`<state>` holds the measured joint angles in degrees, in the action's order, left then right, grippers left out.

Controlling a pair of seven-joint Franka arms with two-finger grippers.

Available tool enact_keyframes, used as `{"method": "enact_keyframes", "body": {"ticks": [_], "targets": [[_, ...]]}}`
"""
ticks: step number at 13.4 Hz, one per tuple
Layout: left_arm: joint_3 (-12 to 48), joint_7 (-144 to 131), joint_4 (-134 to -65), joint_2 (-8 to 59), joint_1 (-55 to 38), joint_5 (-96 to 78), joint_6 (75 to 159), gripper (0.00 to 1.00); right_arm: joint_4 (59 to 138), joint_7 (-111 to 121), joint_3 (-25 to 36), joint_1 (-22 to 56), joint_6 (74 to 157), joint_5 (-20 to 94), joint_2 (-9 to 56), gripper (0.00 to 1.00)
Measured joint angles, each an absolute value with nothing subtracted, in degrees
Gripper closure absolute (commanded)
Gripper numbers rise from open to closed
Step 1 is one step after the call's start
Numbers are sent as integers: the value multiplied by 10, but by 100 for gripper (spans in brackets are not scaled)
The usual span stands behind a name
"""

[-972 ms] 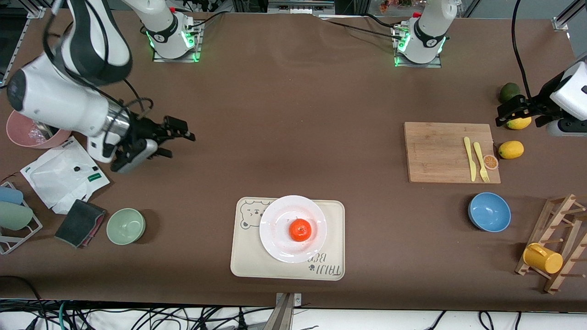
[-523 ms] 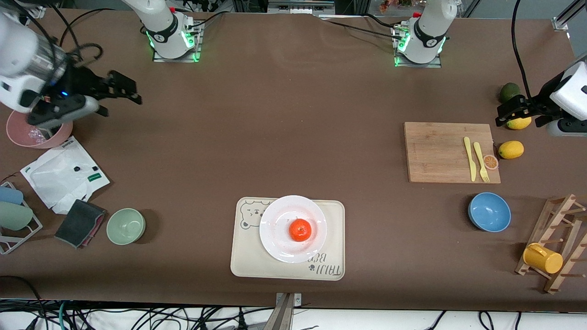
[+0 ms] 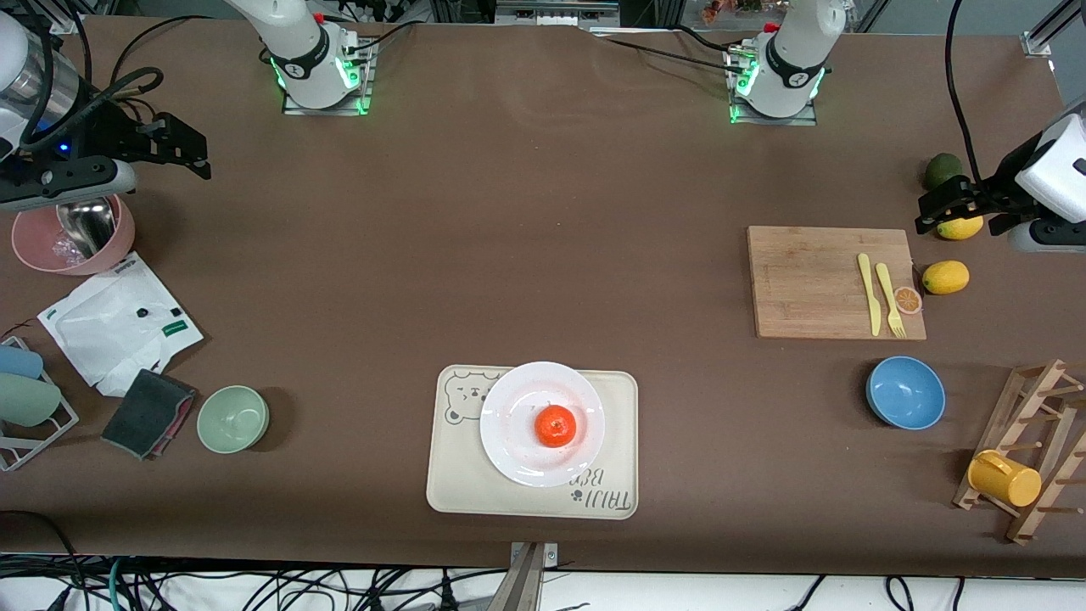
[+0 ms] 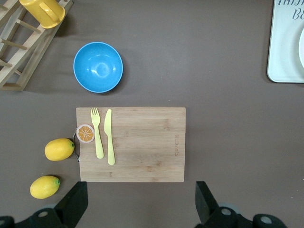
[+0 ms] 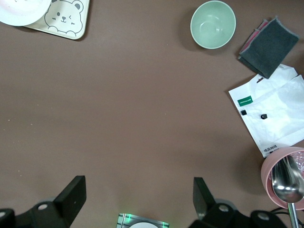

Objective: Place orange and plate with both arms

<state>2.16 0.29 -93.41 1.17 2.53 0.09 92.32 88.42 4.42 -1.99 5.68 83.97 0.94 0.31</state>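
The orange sits on the white plate. The plate rests on the cream bear-printed tray near the table's front edge. My right gripper is open and empty, up in the air beside the pink bowl at the right arm's end. In the right wrist view the gripper is spread wide over bare table, with a sliver of the plate showing. My left gripper is open and empty over a lemon by the cutting board. In the left wrist view it is spread wide.
The wooden cutting board holds a yellow knife and fork. A blue bowl, a wooden rack with a yellow mug, a second lemon and a dark green fruit are nearby. A green bowl, a dark cloth and a white bag lie at the right arm's end.
My right gripper has pulled back from over the table toward the right arm's end and now hangs by the pink bowl. The left arm, orange and plate have not moved.
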Motion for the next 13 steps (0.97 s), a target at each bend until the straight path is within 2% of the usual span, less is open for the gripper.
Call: {"method": "enact_keyframes", "body": {"ticks": [13], "targets": [[22,3,-934,12,25,1,923,0,872,43,-18,61,839,8,4,0]]}}
